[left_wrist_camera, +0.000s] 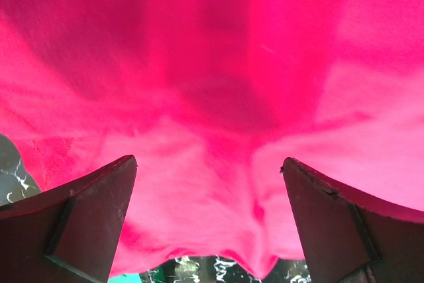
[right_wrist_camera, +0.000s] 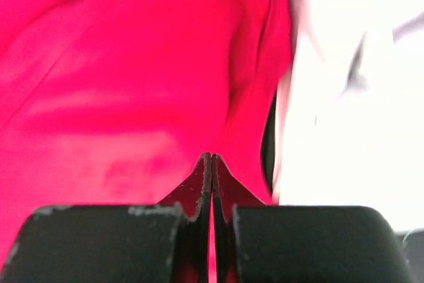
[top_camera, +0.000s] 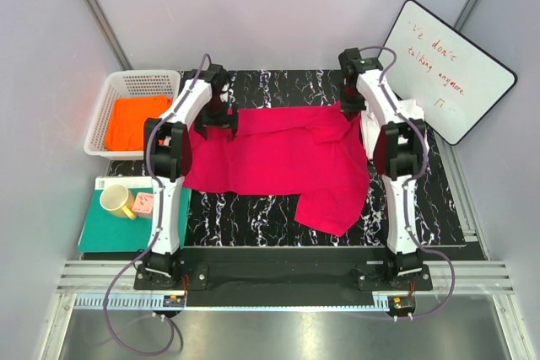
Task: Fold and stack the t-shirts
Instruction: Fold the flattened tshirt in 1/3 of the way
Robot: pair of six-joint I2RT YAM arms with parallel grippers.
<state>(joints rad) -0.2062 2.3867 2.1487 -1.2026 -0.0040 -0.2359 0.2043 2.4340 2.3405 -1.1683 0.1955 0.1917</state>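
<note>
Broadly, the black marbled mat point(top_camera: 253, 208) is covered across its middle by the crimson-pink t-shirt point(top_camera: 278, 153). The shirt's long axis is laid left to right between the arms, and which way its neck points cannot be made out. The left gripper point(left_wrist_camera: 209, 160) is set at the far-left edge, its jaws held wide apart over the cloth. The right gripper point(right_wrist_camera: 211, 157) is pressed together at the far-right edge; whether cloth is pinched cannot be told.
</note>
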